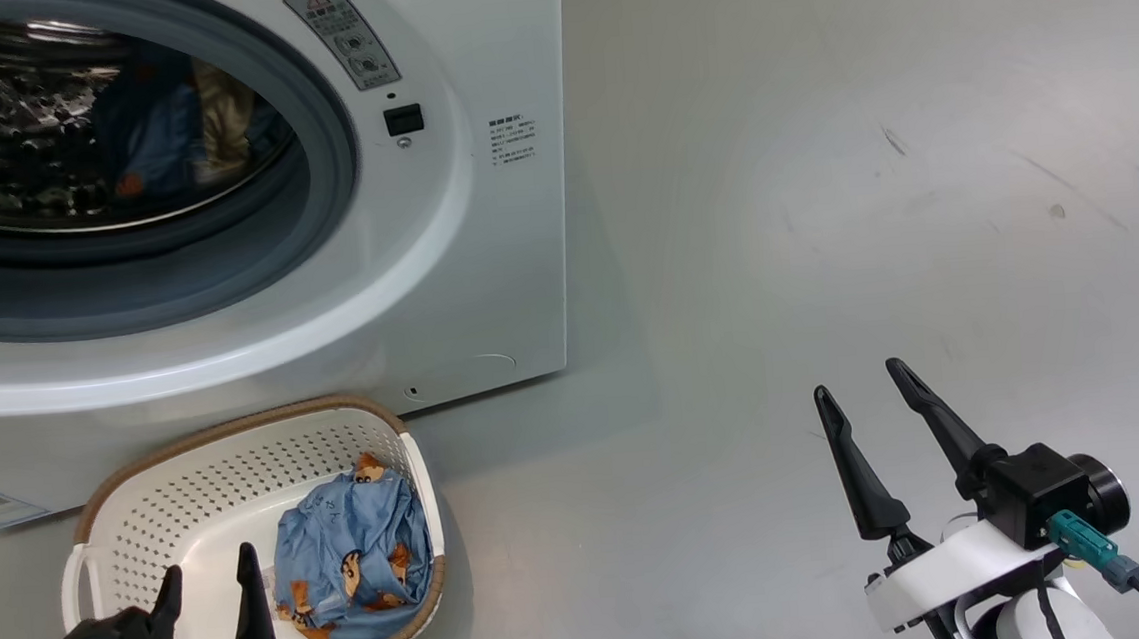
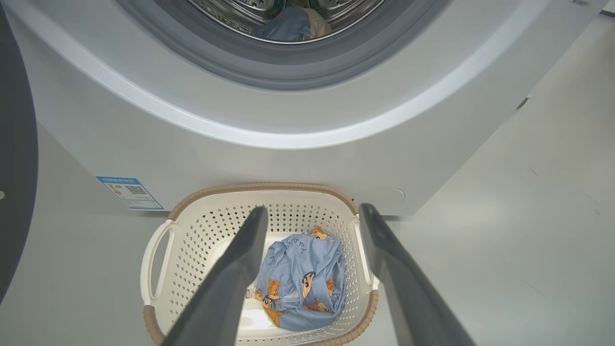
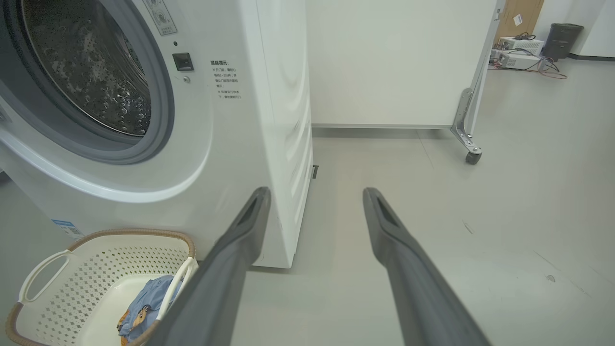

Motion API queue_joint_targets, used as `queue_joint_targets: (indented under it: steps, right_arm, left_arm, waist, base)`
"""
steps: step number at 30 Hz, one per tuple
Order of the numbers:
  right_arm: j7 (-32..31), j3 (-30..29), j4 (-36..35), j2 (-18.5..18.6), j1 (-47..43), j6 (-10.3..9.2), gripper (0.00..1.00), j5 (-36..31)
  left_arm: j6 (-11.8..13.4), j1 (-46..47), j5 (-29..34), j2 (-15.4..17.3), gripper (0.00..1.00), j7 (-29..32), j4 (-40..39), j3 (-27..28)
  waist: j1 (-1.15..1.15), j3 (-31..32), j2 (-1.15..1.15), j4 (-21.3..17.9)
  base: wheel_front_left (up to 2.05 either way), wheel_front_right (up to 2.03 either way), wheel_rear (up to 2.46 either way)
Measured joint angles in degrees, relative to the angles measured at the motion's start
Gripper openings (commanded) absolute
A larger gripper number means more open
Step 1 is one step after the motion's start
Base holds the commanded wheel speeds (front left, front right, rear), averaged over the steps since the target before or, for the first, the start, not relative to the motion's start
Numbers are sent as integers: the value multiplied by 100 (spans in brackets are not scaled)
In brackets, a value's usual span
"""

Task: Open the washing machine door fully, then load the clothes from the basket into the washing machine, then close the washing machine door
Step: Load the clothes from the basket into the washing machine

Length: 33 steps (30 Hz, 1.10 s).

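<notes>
The grey floor (image 1: 821, 192) was smooth and slightly glossy, marked by a short dark scuff (image 1: 893, 141) and a small spot (image 1: 1056, 212). A white partition (image 3: 394, 62) stood on a metal bracket (image 3: 462, 115) with a wheel (image 3: 473, 156). Well beyond it, pale boxes (image 3: 519, 52) with tangled cables (image 3: 550, 67) lay on the floor near a dark bin (image 3: 563, 39), below a brown door (image 3: 523, 14).

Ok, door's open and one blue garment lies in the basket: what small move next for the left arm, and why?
Probably lower the left gripper onto the blue garment, jaws open. It hangs open above the basket, with the garment bunched at the basket's right side, right ahead of it. The right gripper is open too, but off over the floor.
</notes>
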<state>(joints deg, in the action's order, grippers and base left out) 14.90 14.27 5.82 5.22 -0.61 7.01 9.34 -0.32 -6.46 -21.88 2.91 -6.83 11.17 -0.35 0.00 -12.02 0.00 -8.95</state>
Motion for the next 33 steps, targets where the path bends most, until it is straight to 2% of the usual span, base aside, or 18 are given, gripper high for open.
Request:
queue_joint_targets:
  steps: [14, 22, 33]
  right_arm:
    - [0, -45, -185, -142, 634, 0, 100, -85]
    - [0, -37, -205, -167, 939, 0, 100, -142]
    - [0, -129, -199, -182, 1082, 0, 100, -203]
  left_arm:
    - [-13, 1078, -90, 532, 100, 1138, 725, 46]
    - [-13, 1676, -154, 732, 100, 1516, 1162, 177]
    - [-53, 2258, -286, 727, 100, 1900, 1881, 159]
  waist:
    - [0, -1150, 0, -370]
    - [1, -1748, 0, -487]
    - [1, -2275, 0, -636]
  base:
    - [0, 0, 0]
    - [0, 0, 0]
    - [0, 0, 0]
